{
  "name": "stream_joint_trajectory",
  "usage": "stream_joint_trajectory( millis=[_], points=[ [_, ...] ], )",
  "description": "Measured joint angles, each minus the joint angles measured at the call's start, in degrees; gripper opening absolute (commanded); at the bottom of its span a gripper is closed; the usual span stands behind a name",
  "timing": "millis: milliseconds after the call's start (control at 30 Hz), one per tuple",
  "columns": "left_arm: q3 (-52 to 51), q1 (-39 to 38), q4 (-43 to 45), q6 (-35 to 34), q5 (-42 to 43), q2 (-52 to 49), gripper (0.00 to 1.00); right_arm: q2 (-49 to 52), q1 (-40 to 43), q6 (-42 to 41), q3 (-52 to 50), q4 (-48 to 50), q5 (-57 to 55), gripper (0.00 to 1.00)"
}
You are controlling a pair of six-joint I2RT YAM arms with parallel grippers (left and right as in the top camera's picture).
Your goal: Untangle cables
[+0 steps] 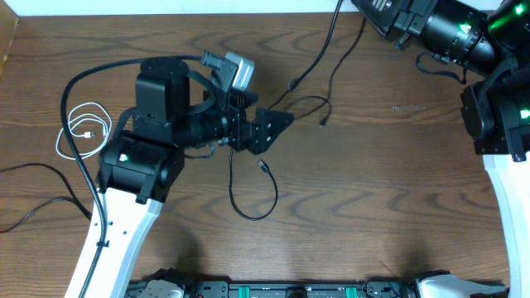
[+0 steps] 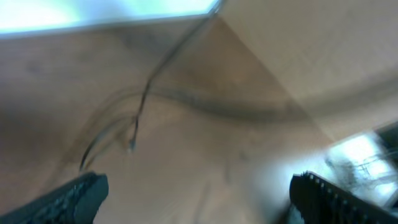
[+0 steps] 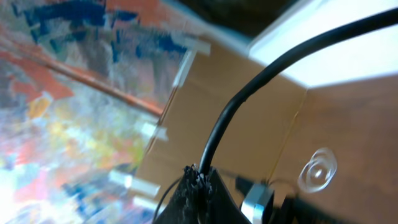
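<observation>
A thin white cable (image 1: 65, 124) lies coiled on the table (image 1: 389, 190) at the far left, apart from the black ones. One thin black cable (image 1: 248, 213) makes a loop near the middle, its plug (image 1: 263, 166) just below my left gripper (image 1: 277, 131). That gripper stands wide open and holds nothing. Another black cable (image 1: 330, 83) runs from the back edge down to a plug (image 1: 321, 124); the left wrist view shows it (image 2: 142, 106) ahead of the left gripper (image 2: 196, 186). My right gripper (image 3: 199, 180) is shut at the back right. A black cord (image 3: 249, 87) rises from its tips; whether it is pinched is unclear.
The right arm (image 1: 464, 33) is folded at the back right corner. A thicker black cord (image 1: 79, 83) arcs over the left arm, and another (image 1: 33, 207) trails off the left edge. The table's back edge (image 1: 166, 15) runs behind the cables.
</observation>
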State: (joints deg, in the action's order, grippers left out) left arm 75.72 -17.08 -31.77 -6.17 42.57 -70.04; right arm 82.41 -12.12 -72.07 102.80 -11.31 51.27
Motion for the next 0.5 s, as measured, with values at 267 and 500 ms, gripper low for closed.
stream_joint_trajectory(
  millis=[267,500],
  points=[
    [0.0,-5.0,12.4,-3.1,-9.7,-0.7,0.98,0.0,0.0,-7.1,0.0,0.9,4.6,0.02],
    [0.0,-8.5,14.1,-3.6,-11.3,-5.7,0.91,0.0,0.4,-12.8,0.0,8.1,6.1,0.01]
  ],
)
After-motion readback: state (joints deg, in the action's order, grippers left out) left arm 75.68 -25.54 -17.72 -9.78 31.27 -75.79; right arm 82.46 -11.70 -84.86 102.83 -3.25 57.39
